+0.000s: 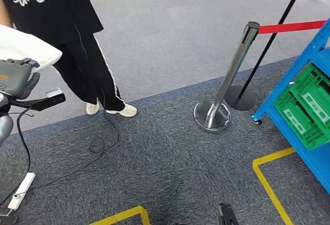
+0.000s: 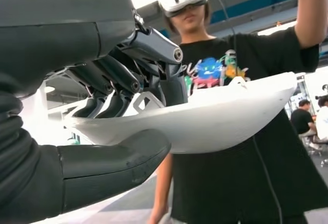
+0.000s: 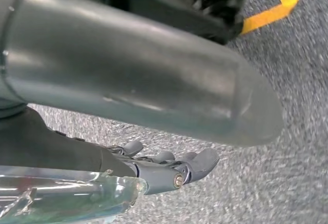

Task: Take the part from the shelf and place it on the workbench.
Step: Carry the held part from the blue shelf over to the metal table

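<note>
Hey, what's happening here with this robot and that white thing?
The robot's left hand holds a white curved part, with the thumb under it and the fingers on top. A person in a black printed T-shirt, wearing a white headset, stands close by on the grey carpet. A blue shelf with a green crate stands off to the robot's right, beside a chrome barrier post. The right hand hangs over the carpet with nothing in it.

"SUNSHINE" in white letters on the person's black T-shirt (image 1: 46, 3)
</note>
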